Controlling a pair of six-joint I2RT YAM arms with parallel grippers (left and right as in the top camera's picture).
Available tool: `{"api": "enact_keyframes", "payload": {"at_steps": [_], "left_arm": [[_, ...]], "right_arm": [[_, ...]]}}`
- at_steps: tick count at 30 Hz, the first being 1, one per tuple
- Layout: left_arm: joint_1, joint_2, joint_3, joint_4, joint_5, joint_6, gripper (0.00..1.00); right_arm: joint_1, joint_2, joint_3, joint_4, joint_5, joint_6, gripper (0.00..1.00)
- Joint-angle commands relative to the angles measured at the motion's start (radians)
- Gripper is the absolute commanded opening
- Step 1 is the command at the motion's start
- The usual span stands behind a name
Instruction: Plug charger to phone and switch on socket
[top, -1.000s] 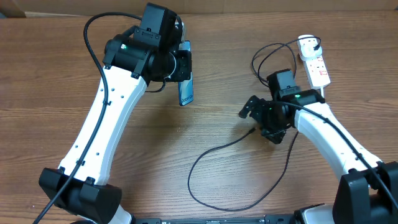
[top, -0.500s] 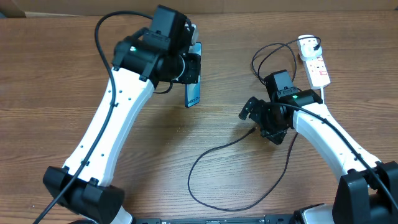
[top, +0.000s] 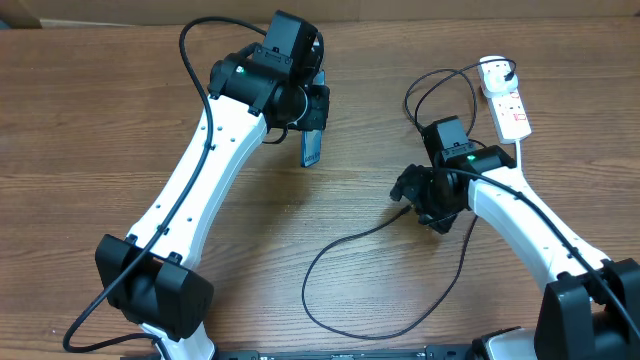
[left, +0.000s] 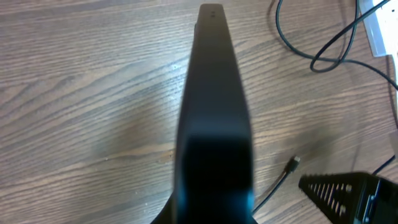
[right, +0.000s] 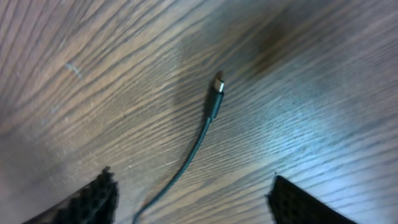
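Charger (right: 214, 102): the plug tip lies flat on the desk (top: 90, 120), with the cable trailing back toward the wrist camera. In the right wrist view the tip sits ahead of the right pincer (right: 199, 193), roughly centred between its fingers (right: 99, 196). Nothing touches it.

Right pincer: fingers wide apart and holding nothing. It hangs low over the desk on the near side of the socket (top: 508, 100).

Socket: at the far right of the desk. A white plug sits in its far end, and the black cable loops away from it.

Phone (top: 312, 150): well to the left of the socket and off the desk. It is clamped edge-on in the left pincer (top: 313, 110), with its lower end sticking out below.

Left wrist view: the phone fills the centre as a dark, blurred edge. The fingers themselves cannot be made out.
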Motion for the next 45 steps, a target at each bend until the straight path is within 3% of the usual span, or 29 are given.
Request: {"api": "enact_keyframes", "payload": {"at_steps": [1,9,15,31,45], "left_arm": [[-0.002,-0.004,0.010,0.005,-0.007,-0.014,0.04],[-0.002,-0.004,0.010,-0.003,-0.007,-0.014,0.04],[-0.002,-0.004,0.010,-0.003,-0.002,-0.015,0.04],[-0.002,-0.004,0.010,-0.003,0.010,-0.024,0.04],[-0.002,-0.004,0.010,-0.003,0.009,-0.026,0.04]], "right_arm": [[0.012,-0.018,-0.009,0.000,0.059,0.090,0.69],[0.019,-0.018,-0.072,0.050,0.126,0.199,0.65],[0.019,-0.018,-0.142,0.154,0.096,0.199,0.53],[0.021,0.019,-0.164,0.245,0.089,0.200,0.45],[0.058,0.130,-0.164,0.299,0.092,0.213,0.44]]}}
